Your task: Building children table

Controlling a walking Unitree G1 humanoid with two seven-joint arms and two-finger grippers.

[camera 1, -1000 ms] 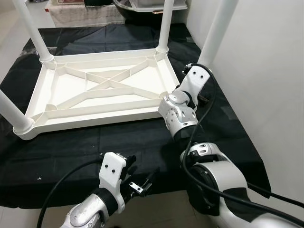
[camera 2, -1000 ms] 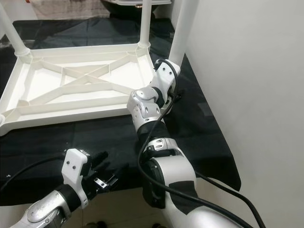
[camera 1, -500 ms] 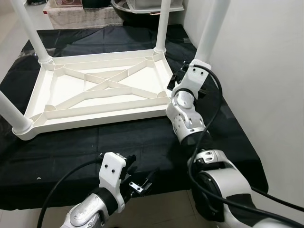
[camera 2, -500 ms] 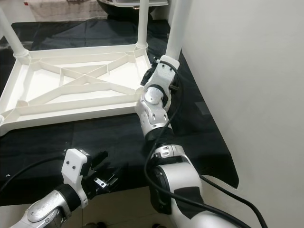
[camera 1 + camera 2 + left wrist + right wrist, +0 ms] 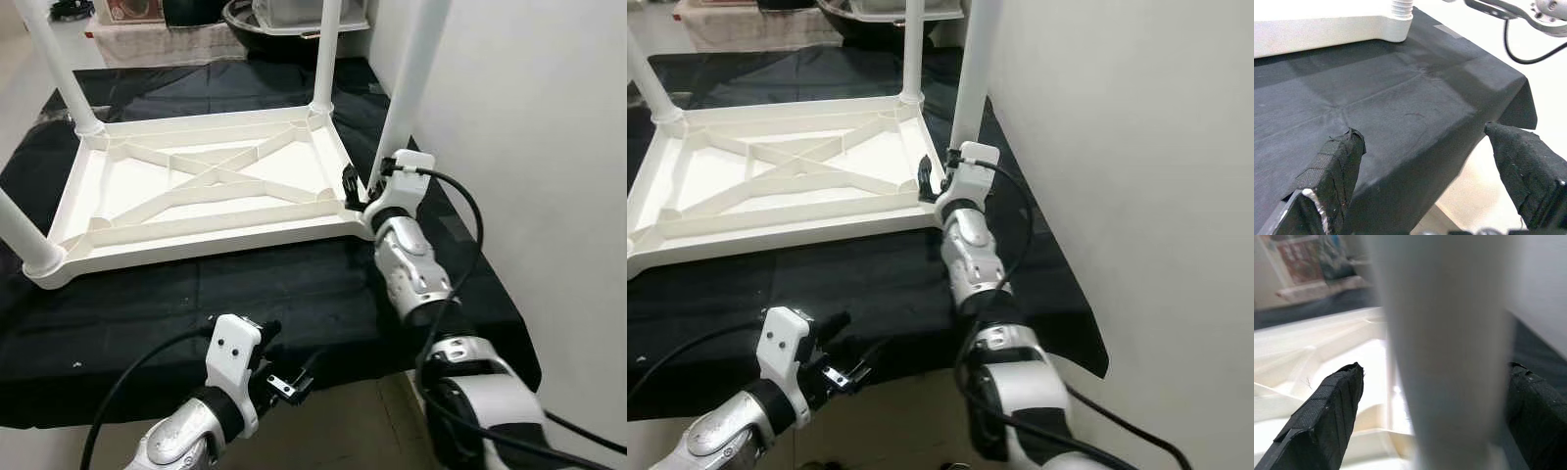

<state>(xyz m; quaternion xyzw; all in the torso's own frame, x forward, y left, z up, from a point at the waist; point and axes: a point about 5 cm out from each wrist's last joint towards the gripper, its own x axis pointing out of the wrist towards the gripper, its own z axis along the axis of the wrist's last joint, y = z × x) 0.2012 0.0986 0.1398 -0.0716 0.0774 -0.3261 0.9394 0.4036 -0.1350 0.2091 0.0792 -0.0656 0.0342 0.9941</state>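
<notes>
A white children's table (image 5: 196,186) lies upside down on a black cloth (image 5: 294,284), its legs pointing up. My right gripper (image 5: 359,186) is at the base of the near right leg (image 5: 407,88). In the right wrist view the fingers (image 5: 1327,411) stand open on either side of that leg (image 5: 1444,347), with a small gap showing on one side. My left gripper (image 5: 289,360) hangs low at the cloth's front edge, open and holding nothing; its fingers (image 5: 1332,171) are spread wide in the left wrist view.
Three other legs stand at the far left (image 5: 59,69), far right (image 5: 326,49) and near left (image 5: 24,235) corners. A white wall (image 5: 529,147) runs close along the right. A dark basin (image 5: 245,20) and boxes sit behind the cloth.
My right arm has swung to the right and its gripper has come in around the base of the near right leg. The camera has shifted a little. The left gripper has stayed put.
</notes>
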